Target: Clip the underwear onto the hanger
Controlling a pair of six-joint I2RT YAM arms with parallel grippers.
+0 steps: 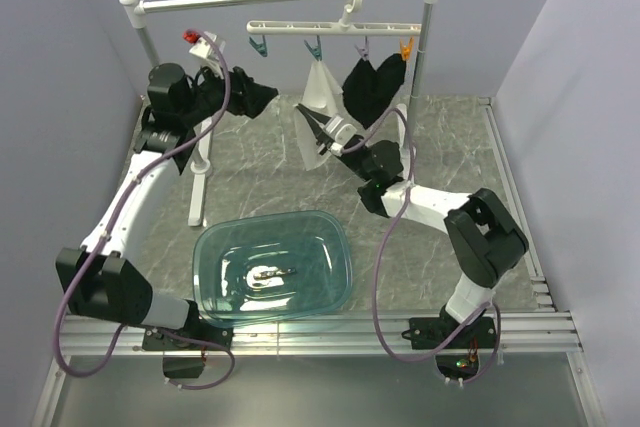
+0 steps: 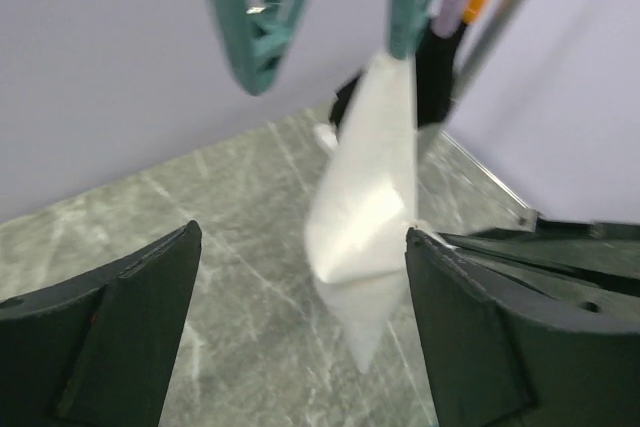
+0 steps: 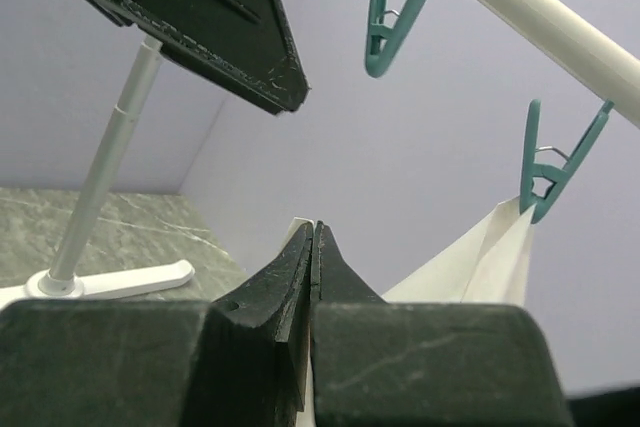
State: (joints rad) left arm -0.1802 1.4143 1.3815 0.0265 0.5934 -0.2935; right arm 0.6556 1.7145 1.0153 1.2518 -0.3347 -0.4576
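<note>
While the underwear (image 1: 320,87) hangs from the hanger's (image 1: 300,25) second teal peg (image 1: 315,49), one arm grips it
Below the hanger, the right gripper (image 3: 312,237) is pinched fully closed on the underwear's lower part; the left gripper (image 2: 302,247), under the hanger's first teal peg (image 1: 258,45), has its fingers spread wide with nothing between them

lower part of the underwear (image 3: 480,262) in plain view at the right claw (image 3: 313,237), likely between its tips
</note>
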